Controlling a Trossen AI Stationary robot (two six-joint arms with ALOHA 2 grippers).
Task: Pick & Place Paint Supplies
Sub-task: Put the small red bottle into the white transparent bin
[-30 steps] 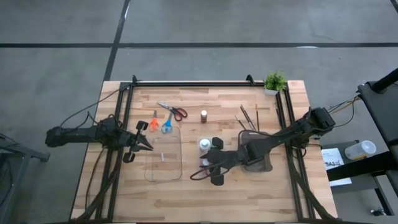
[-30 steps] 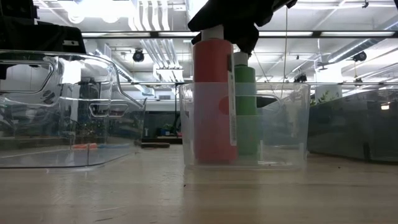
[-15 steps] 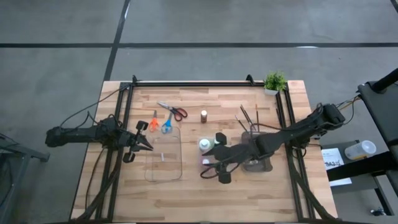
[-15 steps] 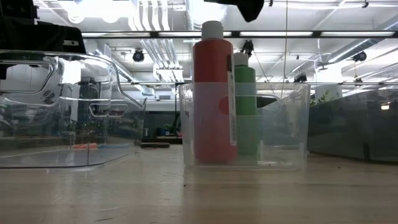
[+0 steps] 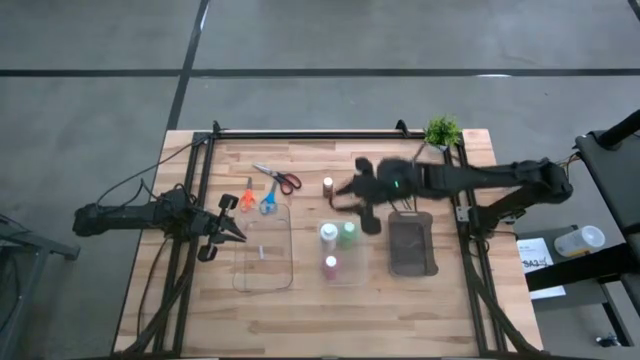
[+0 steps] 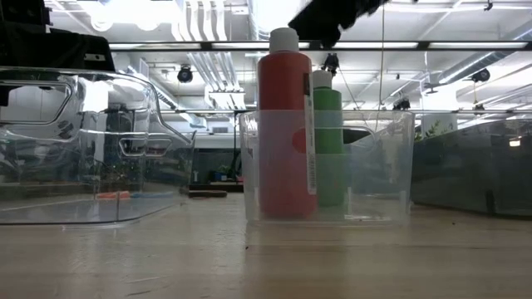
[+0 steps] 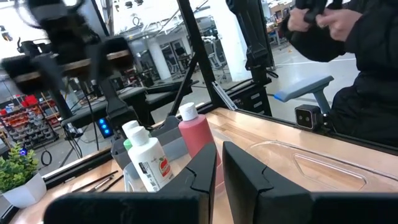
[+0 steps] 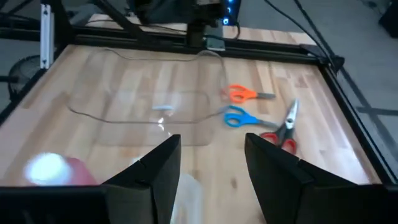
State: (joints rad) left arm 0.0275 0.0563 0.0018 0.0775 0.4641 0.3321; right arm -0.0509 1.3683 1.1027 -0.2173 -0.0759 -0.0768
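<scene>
Three paint bottles are found standing upright together in a small clear tray (image 6: 391,166) near the table's middle: the red bottle (image 5: 330,266), the white bottle (image 5: 327,233) and the green bottle (image 5: 347,232). In the low view the red one stands nearest the camera and the green one behind it. The brownish bottle (image 5: 327,185) is seen alone on the bare wood, farther back.

The right gripper (image 5: 363,200) is held above the table between the brownish bottle and the tray, just beside the dark grey tray (image 5: 411,245). Its fingers are seen spread apart in the right wrist view, and nothing is held between them.

The three scissors lie flat at the far edge of the large clear tray (image 5: 264,255): the orange scissors (image 5: 246,195), the blue scissors (image 5: 269,200) and the red scissors (image 5: 280,178). The paintbrushes (image 5: 398,187) lie on the wood near the potted plant (image 5: 441,132).

The left gripper (image 5: 228,226) is parked at the left edge of the large clear tray. Its fingers are nearly closed, with a narrow gap between them, and nothing is gripped.
</scene>
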